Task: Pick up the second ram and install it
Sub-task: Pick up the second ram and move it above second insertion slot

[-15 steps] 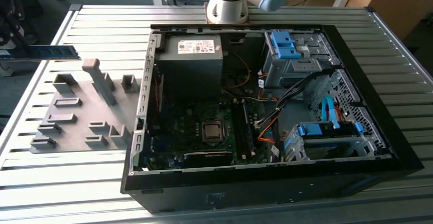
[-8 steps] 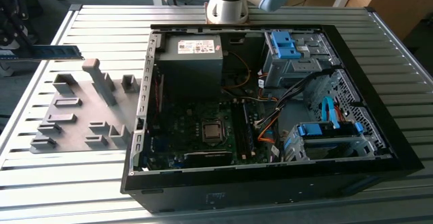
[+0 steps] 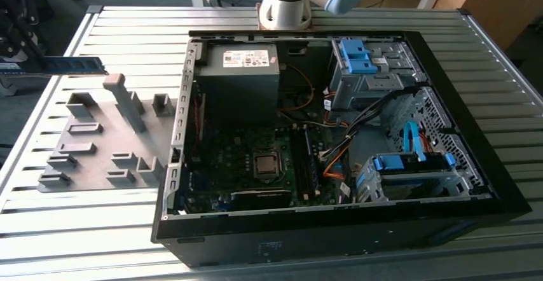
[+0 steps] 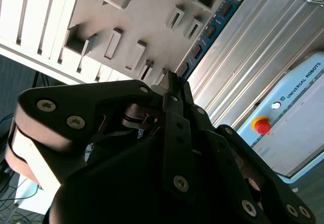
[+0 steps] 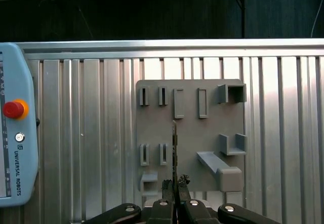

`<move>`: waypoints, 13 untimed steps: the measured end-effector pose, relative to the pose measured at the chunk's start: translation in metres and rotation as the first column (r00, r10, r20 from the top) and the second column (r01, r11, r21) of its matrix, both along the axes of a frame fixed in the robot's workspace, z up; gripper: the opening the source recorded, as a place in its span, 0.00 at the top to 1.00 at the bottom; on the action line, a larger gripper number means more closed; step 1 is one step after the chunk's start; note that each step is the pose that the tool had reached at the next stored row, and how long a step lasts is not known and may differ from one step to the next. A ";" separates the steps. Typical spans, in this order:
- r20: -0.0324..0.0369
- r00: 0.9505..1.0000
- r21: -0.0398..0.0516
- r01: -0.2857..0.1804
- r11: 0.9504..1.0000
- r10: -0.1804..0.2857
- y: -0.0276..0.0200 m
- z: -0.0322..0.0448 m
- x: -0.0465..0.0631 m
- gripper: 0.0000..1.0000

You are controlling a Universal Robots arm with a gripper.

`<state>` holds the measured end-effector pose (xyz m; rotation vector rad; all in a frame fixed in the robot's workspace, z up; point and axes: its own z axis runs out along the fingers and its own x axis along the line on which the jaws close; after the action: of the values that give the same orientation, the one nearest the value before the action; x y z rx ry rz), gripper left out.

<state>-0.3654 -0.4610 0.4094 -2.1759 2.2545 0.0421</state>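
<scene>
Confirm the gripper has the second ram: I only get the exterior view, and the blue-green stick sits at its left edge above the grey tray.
Observer: Yes. In both wrist views the gripper has its fingers closed on the middle of the second ram.
Operator: How is the stick turned?
Observer: In the first wrist view it is edge-on, a thin line over a bare part of the grey tray.
Operator: Anything close by outside my view?
Observer: A light-blue pendant with a red button lies beside the tray, with bare table slats between them.
</scene>
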 end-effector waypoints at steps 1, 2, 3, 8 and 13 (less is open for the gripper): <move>0.000 1.000 0.000 0.000 1.000 0.000 0.0000 0.0000 0.000 0.86; 0.000 1.000 0.000 0.000 1.000 0.000 0.0000 -0.0001 0.001 0.86; 0.000 1.000 0.000 0.000 1.000 0.000 0.0000 0.0000 0.001 0.86; 0.000 1.000 0.000 0.000 1.000 0.000 0.0000 0.0000 0.002 0.86; 0.000 1.000 0.000 0.000 1.000 0.000 0.0000 0.0001 0.004 0.86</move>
<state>-0.3610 -0.4610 0.4095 -2.1761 2.2545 0.0422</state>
